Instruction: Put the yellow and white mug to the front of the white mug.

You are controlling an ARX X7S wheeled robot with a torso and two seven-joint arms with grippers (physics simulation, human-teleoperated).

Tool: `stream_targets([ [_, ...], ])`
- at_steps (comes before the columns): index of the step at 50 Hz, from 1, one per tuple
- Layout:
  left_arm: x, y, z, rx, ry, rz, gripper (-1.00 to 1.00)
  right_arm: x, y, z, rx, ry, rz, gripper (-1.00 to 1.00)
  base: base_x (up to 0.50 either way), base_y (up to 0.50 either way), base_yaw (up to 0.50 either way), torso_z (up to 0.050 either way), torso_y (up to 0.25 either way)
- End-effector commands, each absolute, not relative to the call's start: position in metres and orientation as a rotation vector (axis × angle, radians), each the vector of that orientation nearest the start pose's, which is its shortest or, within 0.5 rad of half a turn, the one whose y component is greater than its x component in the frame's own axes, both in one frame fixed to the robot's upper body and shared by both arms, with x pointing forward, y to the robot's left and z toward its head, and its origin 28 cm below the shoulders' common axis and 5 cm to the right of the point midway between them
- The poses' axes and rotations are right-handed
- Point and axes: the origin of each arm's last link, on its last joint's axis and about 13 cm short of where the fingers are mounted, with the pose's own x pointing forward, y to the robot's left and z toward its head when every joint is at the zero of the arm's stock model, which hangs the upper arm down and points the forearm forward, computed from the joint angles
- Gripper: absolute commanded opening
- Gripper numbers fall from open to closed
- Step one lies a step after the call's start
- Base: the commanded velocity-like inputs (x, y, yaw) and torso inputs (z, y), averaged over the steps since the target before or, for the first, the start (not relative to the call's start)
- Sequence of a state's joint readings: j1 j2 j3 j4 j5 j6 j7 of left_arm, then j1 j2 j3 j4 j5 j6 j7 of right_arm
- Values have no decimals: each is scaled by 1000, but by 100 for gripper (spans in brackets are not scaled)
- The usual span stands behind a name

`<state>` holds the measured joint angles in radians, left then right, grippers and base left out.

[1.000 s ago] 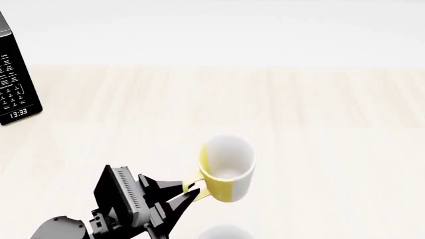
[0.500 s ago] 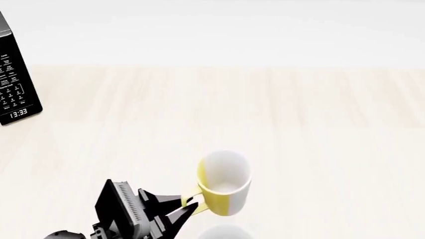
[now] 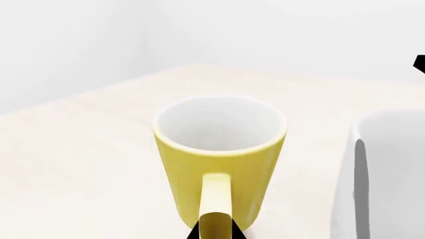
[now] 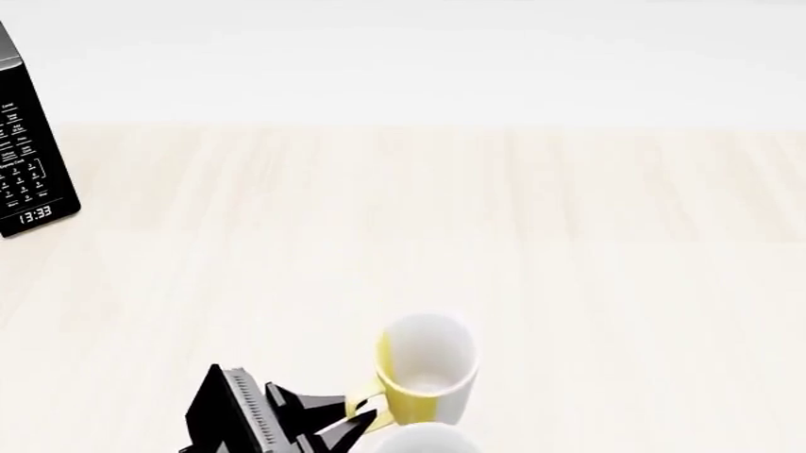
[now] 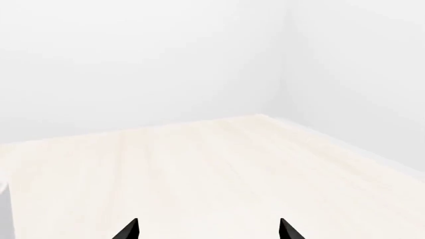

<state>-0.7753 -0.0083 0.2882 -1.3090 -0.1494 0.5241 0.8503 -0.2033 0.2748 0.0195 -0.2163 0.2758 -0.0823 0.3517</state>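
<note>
Since one second ago, the yellow and white mug (image 4: pixel 428 370) has travelled nearer to the robot in the head view, dropping from mid-frame toward the lower edge, and the left gripper (image 4: pixel 364 411) has moved with it, so that less of the arm now shows. The white mug (image 4: pixel 424 439), partly in view at the lower edge, shows about as much of its rim as before.

Left gripper: clenched on the yellow handle of the yellow and white mug. In the left wrist view the dark fingertips (image 3: pixel 196 232) sit on either side of the handle's lower part, and the yellow and white mug (image 3: pixel 220 157) stands upright directly ahead of the gripper, its white inside showing. Whether its base touches the light wooden tabletop (image 4: pixel 567 236) cannot be told.

The white mug (image 3: pixel 385 179) stands just beside the held mug, off to one side of the gripper's line of reach in the wrist view. In the head view its rim lies immediately to the gripper's right and on the robot's side of the held mug. The two mugs appear very close; contact cannot be confirmed.

Right gripper (image 5: pixel 209 230): released, its two dark fingertips spread wide apart with nothing between them; bare tabletop lies ahead of it.

A black microwave (image 4: pixel 32 151) with a lit clock stands well away from the left gripper, far forward and to its left.
</note>
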Motion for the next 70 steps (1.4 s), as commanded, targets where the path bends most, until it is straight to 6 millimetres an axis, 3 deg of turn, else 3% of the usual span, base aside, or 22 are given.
stream_targets([
  [1,340,194,3,62,48,-961,-100,167,-155,35,22,-93,-311,100,0,0,0,0,0],
  [41,337,195,-1,71,65,-919,-100,167,-154,36,21,-98,-306,100,0,0,0,0,0],
  [42,336,195,-2,72,70,-921,100,167,-154,36,21,-97,-305,100,0,0,0,0,0],
  [59,337,195,-1,57,53,-903,100,168,-154,35,21,-94,-303,100,0,0,0,0,0],
  [70,340,201,2,-53,1,-912,100,169,-153,34,21,-91,-301,100,0,0,0,0,0],
])
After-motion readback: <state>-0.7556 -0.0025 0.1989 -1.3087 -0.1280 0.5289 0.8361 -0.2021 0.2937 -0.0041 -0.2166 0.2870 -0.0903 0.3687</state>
